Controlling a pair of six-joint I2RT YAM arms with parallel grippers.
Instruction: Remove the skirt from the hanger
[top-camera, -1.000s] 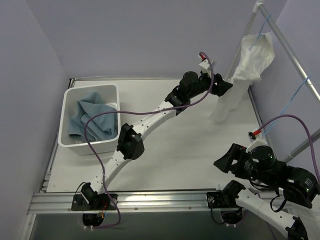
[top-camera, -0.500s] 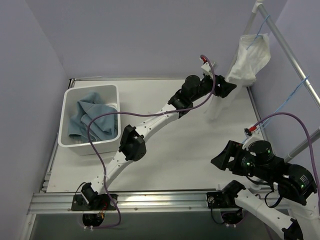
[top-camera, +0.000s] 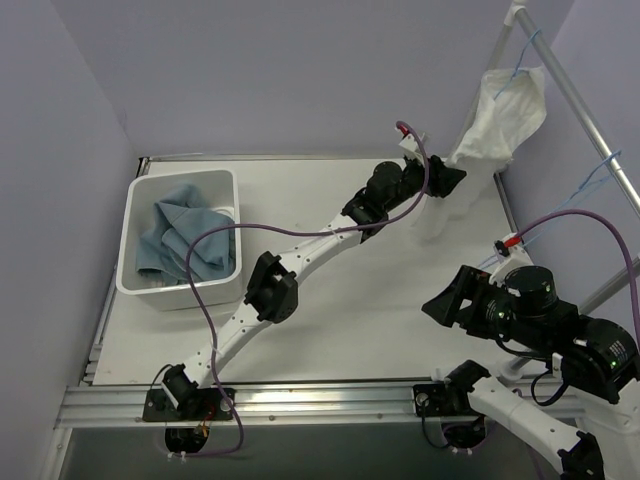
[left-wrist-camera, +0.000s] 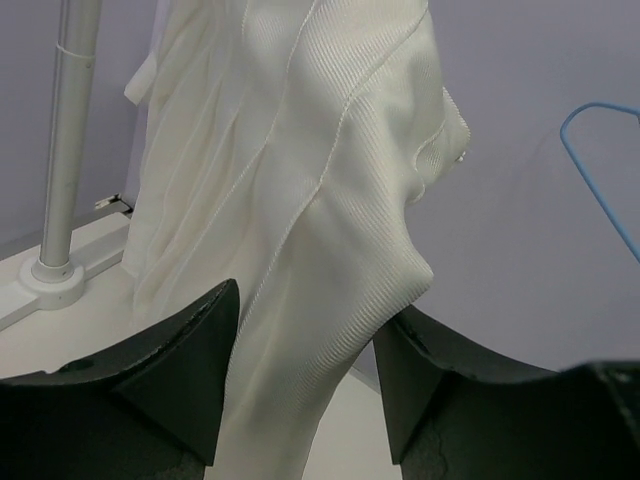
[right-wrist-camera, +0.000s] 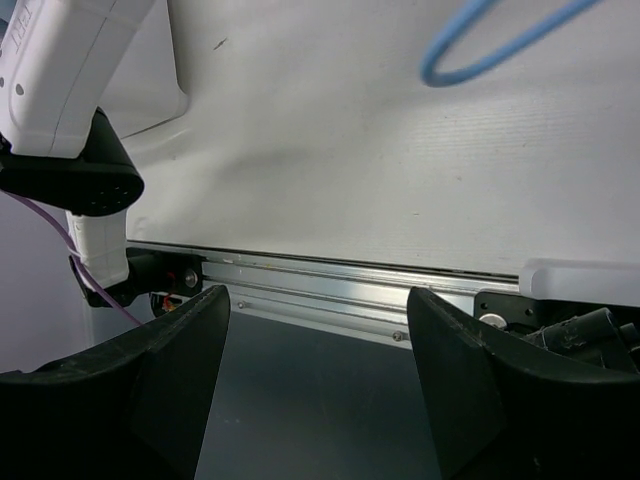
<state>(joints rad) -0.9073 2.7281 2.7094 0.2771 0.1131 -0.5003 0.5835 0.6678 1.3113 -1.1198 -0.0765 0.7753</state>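
The white ribbed skirt (top-camera: 505, 110) hangs from a blue hanger (top-camera: 521, 72) on the metal rack rail (top-camera: 580, 100) at the back right. My left gripper (top-camera: 450, 180) reaches up to the skirt's lower half. In the left wrist view a thick fold of the skirt (left-wrist-camera: 330, 200) runs down between the left gripper's (left-wrist-camera: 305, 330) fingers. The jaws stand apart on either side of the fold, with the table showing in a gap beside the right finger (left-wrist-camera: 440, 390). My right gripper (top-camera: 445, 305) is open and empty over the table's front right.
A white bin (top-camera: 128, 245) holding blue cloth (top-camera: 180, 240) stands at the left. An empty blue hanger (top-camera: 600, 170) hangs further along the rail and shows in the left wrist view (left-wrist-camera: 600, 150). The rack pole (left-wrist-camera: 65, 150) stands behind the skirt. The front rail (right-wrist-camera: 330, 285) lies below the right gripper.
The skirt swayed slightly and hangs much as it did half a second ago. My left gripper stays at the skirt with small shifts. My right arm shifted slightly.
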